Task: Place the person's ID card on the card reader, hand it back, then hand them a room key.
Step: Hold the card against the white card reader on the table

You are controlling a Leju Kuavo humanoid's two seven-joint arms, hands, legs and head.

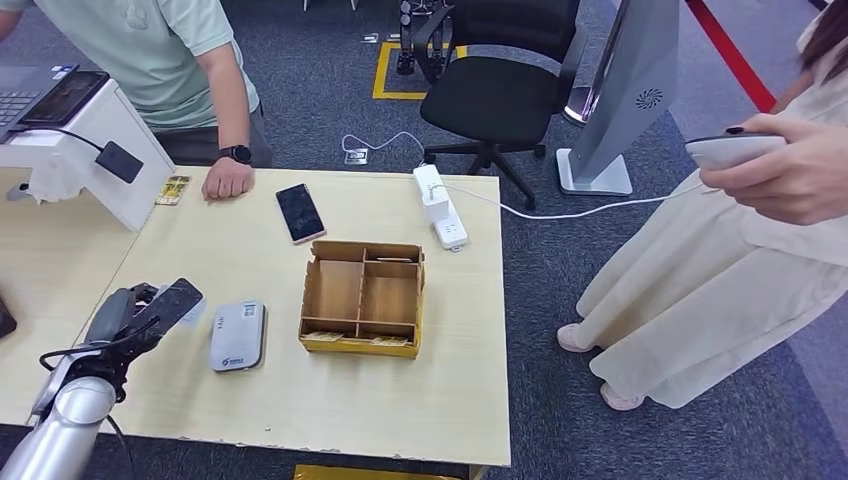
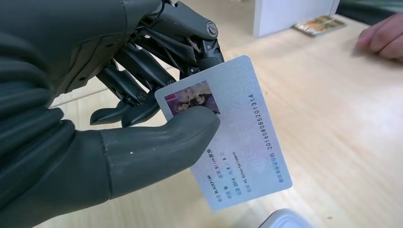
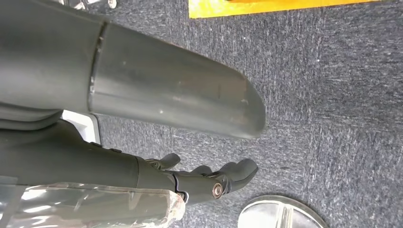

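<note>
My left hand hovers over the table's left part and pinches the ID card between thumb and fingers; the card is pale with a small photo and printed numbers. Just right of the hand, the grey card reader lies flat on the table. A wooden compartment box stands in the middle of the table, with cards along its front slot. My right hand hangs over dark carpet, its fingers loosely extended with nothing in them. A person's hand rests on the far table edge.
A phone lies near the far edge, and a small card beside a white stand. A white power strip sits at the far right corner. A second person stands to the right holding a device. An office chair stands behind.
</note>
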